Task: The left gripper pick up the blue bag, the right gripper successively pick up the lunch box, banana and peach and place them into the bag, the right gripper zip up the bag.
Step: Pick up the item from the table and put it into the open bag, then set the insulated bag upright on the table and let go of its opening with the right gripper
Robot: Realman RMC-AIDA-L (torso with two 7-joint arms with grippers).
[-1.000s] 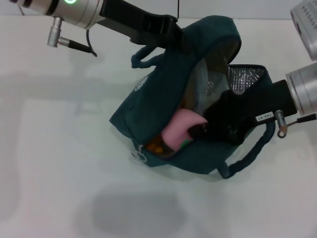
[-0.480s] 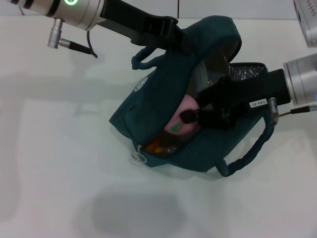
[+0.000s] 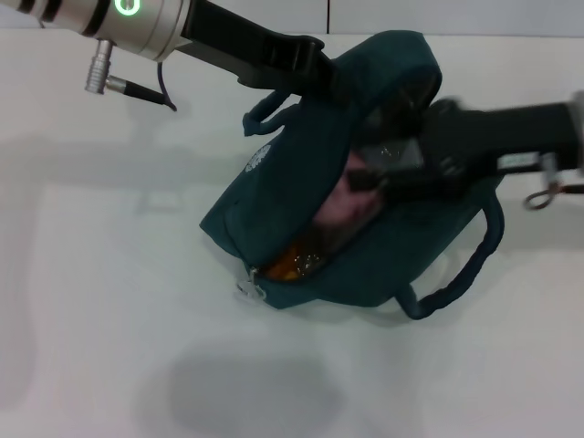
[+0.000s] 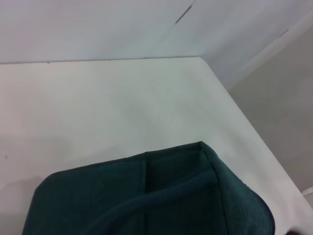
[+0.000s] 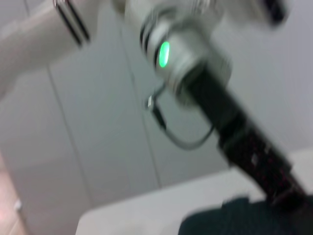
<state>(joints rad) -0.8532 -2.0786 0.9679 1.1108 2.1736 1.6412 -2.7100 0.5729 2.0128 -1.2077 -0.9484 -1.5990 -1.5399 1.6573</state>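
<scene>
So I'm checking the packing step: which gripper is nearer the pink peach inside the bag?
Right. The right gripper reaches into the blue bag right beside the peach; the left gripper grips the bag's top edge, farther away.

The right gripper [image 3: 365,180] has moved up and back, from low in the opening of the blue bag [image 3: 301,196] to higher up by the bag's top. The pink peach [image 3: 342,203] now shows less and sits deeper inside. The shiny silver lining and the flap on the right are now covered up.
</scene>
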